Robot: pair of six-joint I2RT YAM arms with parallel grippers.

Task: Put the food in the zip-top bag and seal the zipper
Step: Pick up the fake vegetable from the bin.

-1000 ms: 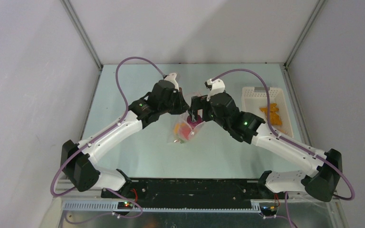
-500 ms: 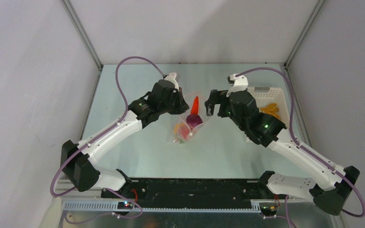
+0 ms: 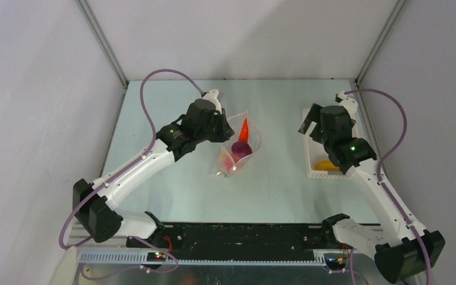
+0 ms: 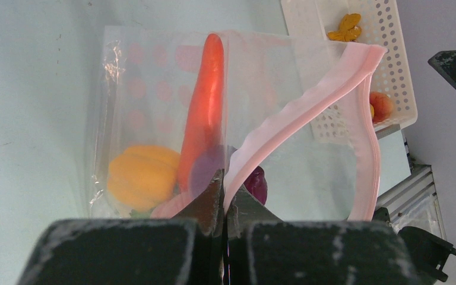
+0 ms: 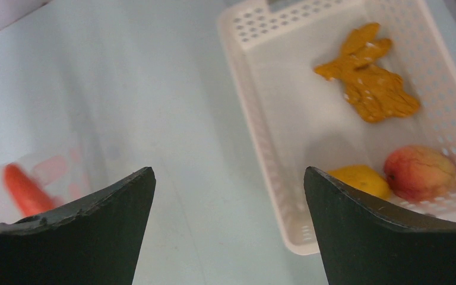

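The zip-top bag (image 3: 253, 138) stands propped open at mid-table, clear with pink dots (image 4: 124, 77). My left gripper (image 4: 224, 184) is shut on its pink zipper (image 4: 309, 98) strip, holding the mouth up; in the top view this gripper (image 3: 224, 135) sits at the bag's left rim. Inside lie a long red piece of food (image 4: 205, 113), an orange pepper (image 4: 142, 175) and a purple piece (image 4: 256, 185). My right gripper (image 5: 228, 178) is open and empty, hovering by the white basket's left wall (image 5: 261, 119), far right of the bag (image 3: 310, 122).
The white slotted basket (image 3: 312, 172) stands at the right edge of the table. It holds an orange knobbly piece (image 5: 371, 83), a yellow fruit (image 5: 359, 181) and a red-yellow fruit (image 5: 418, 172). Grey walls enclose the table on three sides.
My right arm has swung from the bag's mouth over to the basket, leaving the red piece standing in the bag. The left gripper has kept its hold on the zipper.
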